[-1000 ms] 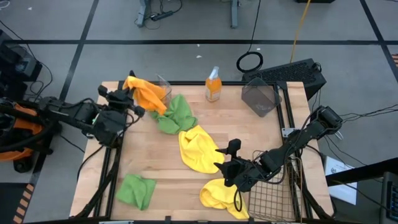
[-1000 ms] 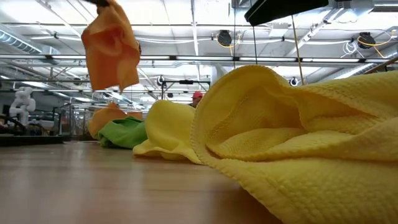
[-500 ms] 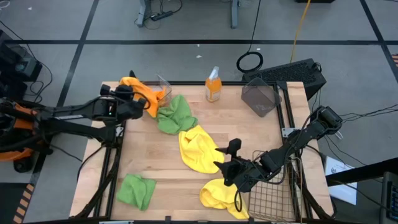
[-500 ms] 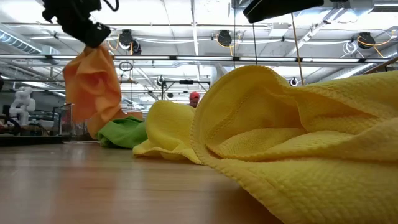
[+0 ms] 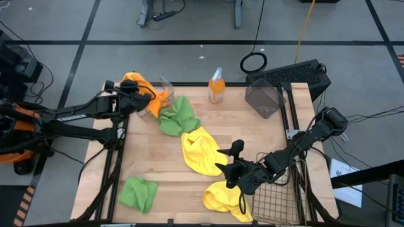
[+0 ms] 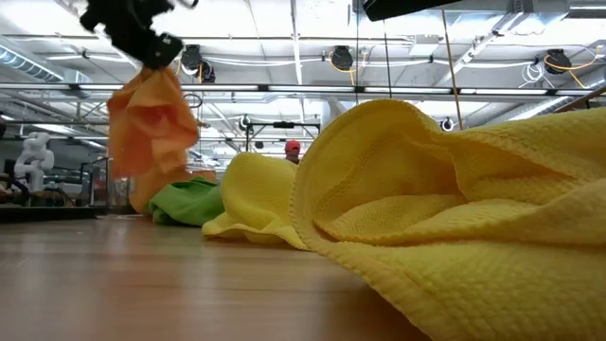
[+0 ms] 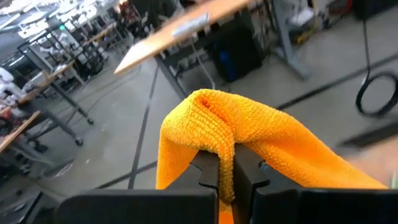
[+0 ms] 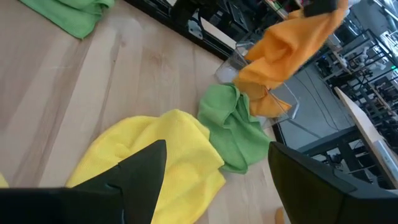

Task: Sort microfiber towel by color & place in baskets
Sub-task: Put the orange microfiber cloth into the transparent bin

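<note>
My left gripper is shut on an orange towel that hangs beside the clear basket at the table's far left. More orange cloth shows inside that basket. A green towel lies against the basket, with a yellow towel next to it. A second yellow towel lies by the wire mesh basket, and a second green one lies near left. The dark basket stands far right. My right gripper hovers open over the yellow towels. My left gripper pinches a fold of the orange towel between its two shut fingers; the cloth humps up over the fingertips. The gripper points nearly level. The towel hangs slack below it, lifted clear of the table.
An orange spray bottle stands at the far edge between the clear and dark baskets. Bare wood lies between the yellow towels and the dark basket. A person in a red cap shows far off in the room.
My left gripper has swung toward the table's far edge and the clear basket and has sunk a little, staying shut. The orange towel has gone with it, hanging lower now and clear of the table.
</note>
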Robot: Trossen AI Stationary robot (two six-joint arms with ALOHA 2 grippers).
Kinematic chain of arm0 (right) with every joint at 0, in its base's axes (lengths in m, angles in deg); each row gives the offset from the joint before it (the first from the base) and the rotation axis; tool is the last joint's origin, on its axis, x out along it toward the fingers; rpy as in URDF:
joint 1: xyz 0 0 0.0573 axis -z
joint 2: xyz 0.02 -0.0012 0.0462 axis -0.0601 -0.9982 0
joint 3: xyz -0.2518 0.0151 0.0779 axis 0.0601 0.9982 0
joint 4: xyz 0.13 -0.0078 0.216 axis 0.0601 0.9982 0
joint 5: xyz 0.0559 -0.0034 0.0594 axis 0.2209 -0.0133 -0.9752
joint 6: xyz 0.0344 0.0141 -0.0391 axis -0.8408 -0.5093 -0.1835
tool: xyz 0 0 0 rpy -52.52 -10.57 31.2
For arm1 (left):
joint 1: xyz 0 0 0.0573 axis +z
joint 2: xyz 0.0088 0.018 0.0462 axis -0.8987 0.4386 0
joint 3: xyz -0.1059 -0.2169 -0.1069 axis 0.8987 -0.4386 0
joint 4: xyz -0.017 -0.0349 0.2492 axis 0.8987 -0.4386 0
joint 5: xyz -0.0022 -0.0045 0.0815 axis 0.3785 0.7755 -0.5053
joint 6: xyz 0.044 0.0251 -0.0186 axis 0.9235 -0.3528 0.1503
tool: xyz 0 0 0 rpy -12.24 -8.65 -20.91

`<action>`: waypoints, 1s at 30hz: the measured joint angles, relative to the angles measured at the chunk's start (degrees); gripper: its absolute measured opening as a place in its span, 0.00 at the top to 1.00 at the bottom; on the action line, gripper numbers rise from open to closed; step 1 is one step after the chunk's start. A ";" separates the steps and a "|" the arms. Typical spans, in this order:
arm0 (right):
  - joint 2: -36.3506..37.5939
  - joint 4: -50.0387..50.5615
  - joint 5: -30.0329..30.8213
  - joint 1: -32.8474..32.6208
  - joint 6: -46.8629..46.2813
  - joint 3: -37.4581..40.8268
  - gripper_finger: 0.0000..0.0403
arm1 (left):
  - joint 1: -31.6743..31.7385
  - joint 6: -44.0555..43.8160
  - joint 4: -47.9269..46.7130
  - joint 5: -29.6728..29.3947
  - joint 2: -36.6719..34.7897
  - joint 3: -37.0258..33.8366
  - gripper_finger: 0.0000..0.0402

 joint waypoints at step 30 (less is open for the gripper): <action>0.00 1.36 -0.20 0.22 -2.29 0.00 0.32 | 1.88 -16.76 -14.62 17.32 12.79 3.54 0.97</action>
